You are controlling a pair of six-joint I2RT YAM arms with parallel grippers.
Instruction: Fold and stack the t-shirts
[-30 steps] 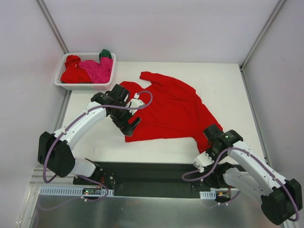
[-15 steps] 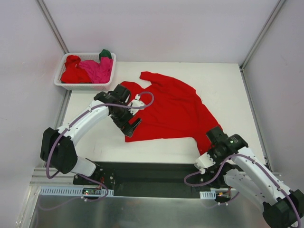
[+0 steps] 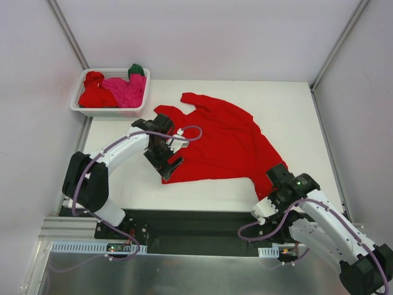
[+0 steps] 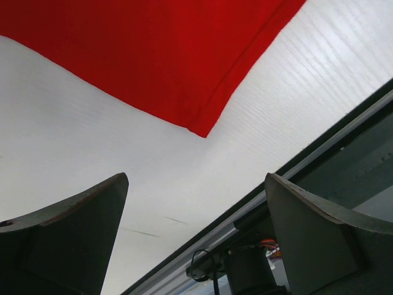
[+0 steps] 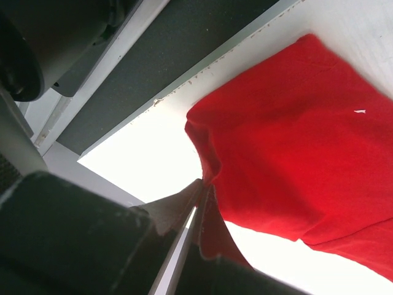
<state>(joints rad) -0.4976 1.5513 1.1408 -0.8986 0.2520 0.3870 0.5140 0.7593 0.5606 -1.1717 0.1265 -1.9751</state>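
Lying spread mid-worktop [image 3: 288, 110] was one red t-shirt [image 3: 221, 144]. The right end effector [image 5: 199, 192] pinched its five-o'clock corner; the left end effector [image 4: 196, 179] gaped empty beside its seven-o'clock corner. Three more t-shirts [image 3: 126, 91], red, pink and green, filled one white basket [image 3: 110, 112] at ten o'clock.

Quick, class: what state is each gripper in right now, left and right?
Left gripper: open, holding nothing.
Right gripper: shut on the edge of the red t-shirt.

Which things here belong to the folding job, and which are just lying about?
Job: spread red t-shirt, corner gripped by the right pincer; crumpled red t-shirt, pink t-shirt, green t-shirt, all waiting.
Lying about: white basket holding those three.
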